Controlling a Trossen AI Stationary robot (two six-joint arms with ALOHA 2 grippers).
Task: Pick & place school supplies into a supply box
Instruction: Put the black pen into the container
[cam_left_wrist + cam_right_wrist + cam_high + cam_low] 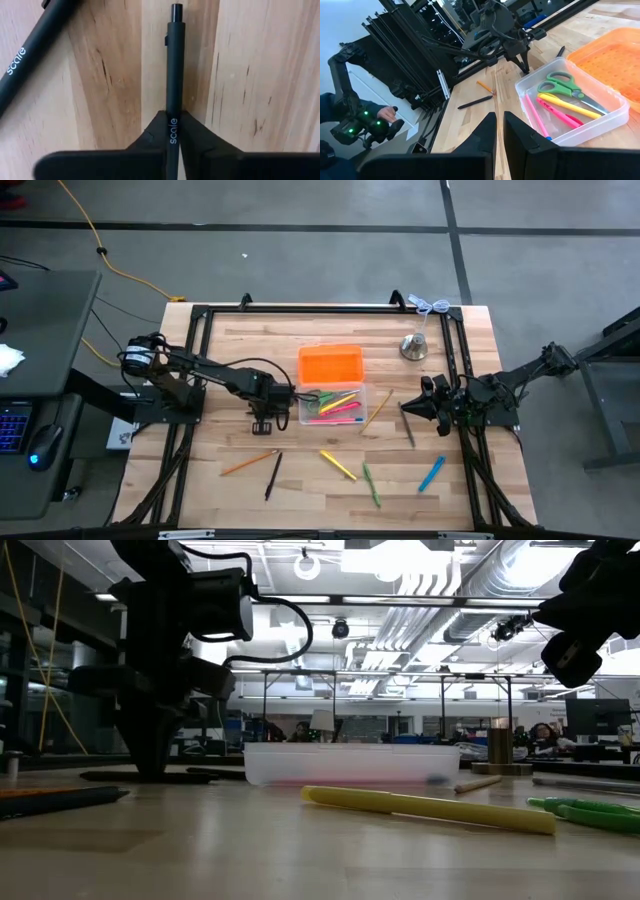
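Jaws of the left gripper (173, 137) are pressing narrow on a black pen (174, 75) lying flat on the wooden table (300, 480), fingers (155, 135) on either side of the barrel, w/ a second black pen (35, 55) lying at an angle nearby. In the high view this gripper (263, 423) is sitting just left of the supply box (375, 408), tips down at the table. The clear box is standing open near table centre, its orange lid (331, 364) folded back flat; inside are lying green-handled scissors (565, 85), a yellow marker (570, 106) and pink pens (555, 112). Jaws of the right gripper (499, 131) are resting closed on nothing; that arm (470, 398) is waiting at the right side of the table. Loose on the boards: orange pencil (248, 463), yellow pen (338, 465), green pen (371, 483), blue pen (431, 474). A silver stand (414, 346) is standing toward the far right. A person's hand (387, 114) is showing beyond the table edge in the right wrist view.
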